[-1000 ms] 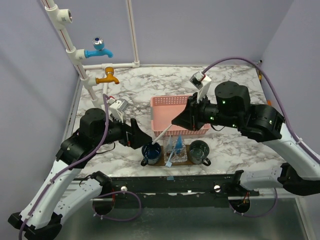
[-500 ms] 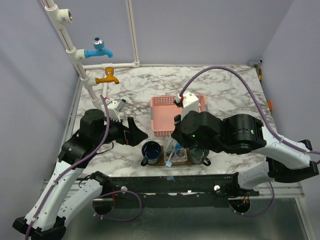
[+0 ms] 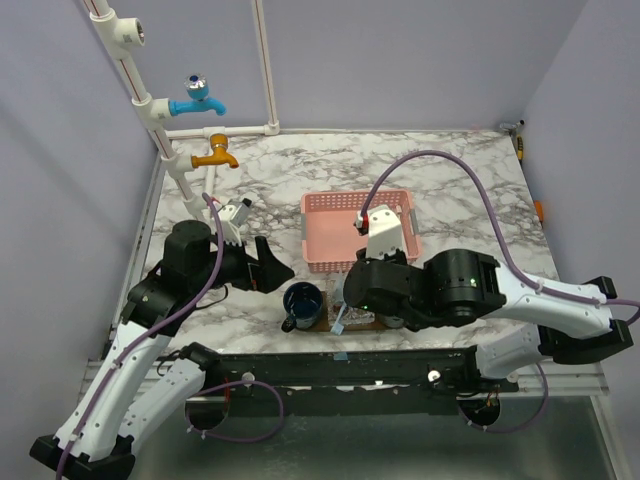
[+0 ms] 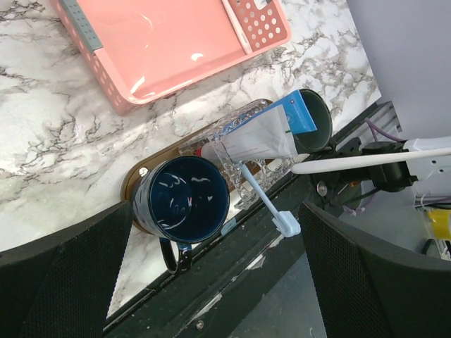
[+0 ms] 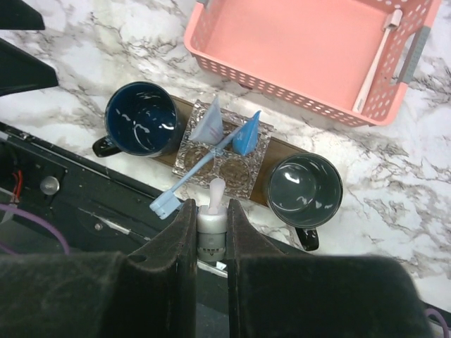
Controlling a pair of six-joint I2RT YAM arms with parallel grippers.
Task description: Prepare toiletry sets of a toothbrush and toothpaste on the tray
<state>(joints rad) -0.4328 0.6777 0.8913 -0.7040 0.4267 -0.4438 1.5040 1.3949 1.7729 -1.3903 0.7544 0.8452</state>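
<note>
Brown wood showed where the tray (image 5: 275, 149) lay at the near edge of the marble table (image 3: 460, 170), just in front of the pink basket (image 5: 296, 42). On the tray stood a dark blue mug (image 5: 141, 120) at the left end, a grey mug (image 5: 304, 184) at the right end, and a clear glass dish (image 5: 227, 169) between them. Two toothpaste tubes (image 4: 262, 135), one whitish and one blue, stood in the dish. A light-blue toothbrush (image 5: 190, 179) rested slanting across it, its head sticking out past the tray's near edge. The right gripper (image 5: 211, 211) hung above the near side of the tray, its fingers clenched on a white toothbrush (image 4: 366, 163). Its own wrist view caught that handle end-on, and the left wrist view showed it reaching out level from the pincer. The left gripper (image 3: 272, 264) hovered over the marble to the left of the tray, fingers spread wide and holding nothing. A second white toothbrush (image 5: 373, 63) lay inside the basket along its right wall.
</note>
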